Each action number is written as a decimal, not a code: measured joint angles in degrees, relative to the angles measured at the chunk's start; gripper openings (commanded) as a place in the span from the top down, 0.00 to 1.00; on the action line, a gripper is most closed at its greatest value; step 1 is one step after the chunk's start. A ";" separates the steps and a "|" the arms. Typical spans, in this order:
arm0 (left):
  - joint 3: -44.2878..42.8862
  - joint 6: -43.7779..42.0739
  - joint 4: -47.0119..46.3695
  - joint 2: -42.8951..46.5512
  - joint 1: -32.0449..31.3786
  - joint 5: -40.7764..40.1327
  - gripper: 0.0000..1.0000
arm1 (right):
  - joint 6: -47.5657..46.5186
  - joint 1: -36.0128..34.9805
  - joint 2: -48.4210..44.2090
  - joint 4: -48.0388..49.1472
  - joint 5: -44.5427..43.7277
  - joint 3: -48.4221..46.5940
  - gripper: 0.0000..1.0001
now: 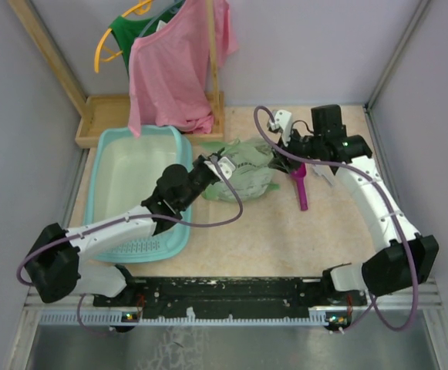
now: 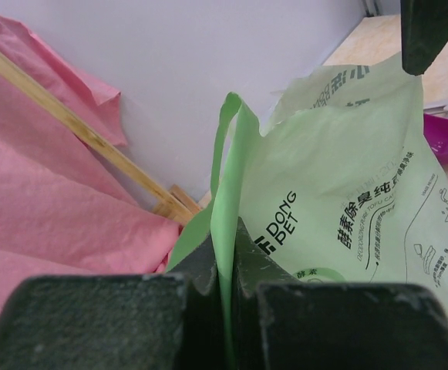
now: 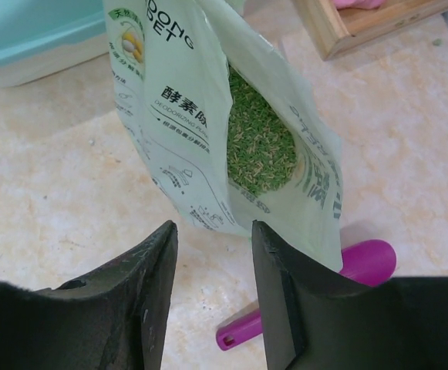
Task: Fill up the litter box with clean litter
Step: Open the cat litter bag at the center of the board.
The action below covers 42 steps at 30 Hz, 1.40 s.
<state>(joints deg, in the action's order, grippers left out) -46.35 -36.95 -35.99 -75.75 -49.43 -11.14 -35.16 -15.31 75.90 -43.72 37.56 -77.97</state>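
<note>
1. Looks like the bag-readying step, with no pouring yet.
2. Pinching the bag [image 2: 347, 216] by its top edge with the left gripper [image 2: 225, 262], jaws clamped tight on the film. Holding it upright just beside the box [image 1: 127, 173].
3. Hovering near the bag mouth with the right gripper [image 3: 212, 239], jaws apart and nothing between them.
4. Can see the litter [image 3: 258, 139] down inside the open bag. Can't spot any in the box, just a bare whitish base.
5. Also spotted a magenta scoop [image 3: 362, 262] lying on the table [image 1: 285, 231] just beside the bag, not held by anything.
6. Next up, probably: grab the free lip of the bag with the right gripper, then lift and tip the mouth over the box rim.
7. Calls for a firm hold on both sides. Otherwise risks the floppy film folding and dumping granules on the table. Just a guess though.
</note>
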 measured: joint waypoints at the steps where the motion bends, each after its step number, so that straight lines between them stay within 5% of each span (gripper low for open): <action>1: 0.13 0.11 0.00 0.15 -0.04 0.00 1.00 | -1.16 0.00 0.85 -1.07 0.68 -0.70 0.58; 23: 1.03 1.64 -0.31 0.98 -0.59 -1.33 1.00 | -13.75 -1.05 12.26 -9.05 5.38 -6.21 0.58; 25: 1.03 1.88 -0.31 0.98 -0.63 -1.33 1.00 | -14.40 -1.05 12.83 -9.05 5.35 -6.25 0.62; 29: 1.03 2.40 -0.33 0.98 -0.66 -1.31 1.00 | -17.18 -1.07 15.15 -11.89 5.49 -9.79 1.00; 42: -1.03 1.49 -1.90 -2.32 -0.90 -1.70 1.00 | -25.75 -1.07 20.39 -30.34 5.68 -20.61 1.00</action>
<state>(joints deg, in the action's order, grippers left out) -47.37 -35.46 -37.89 -78.06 -50.33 -12.84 -60.90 -16.38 96.29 -74.06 43.24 -98.59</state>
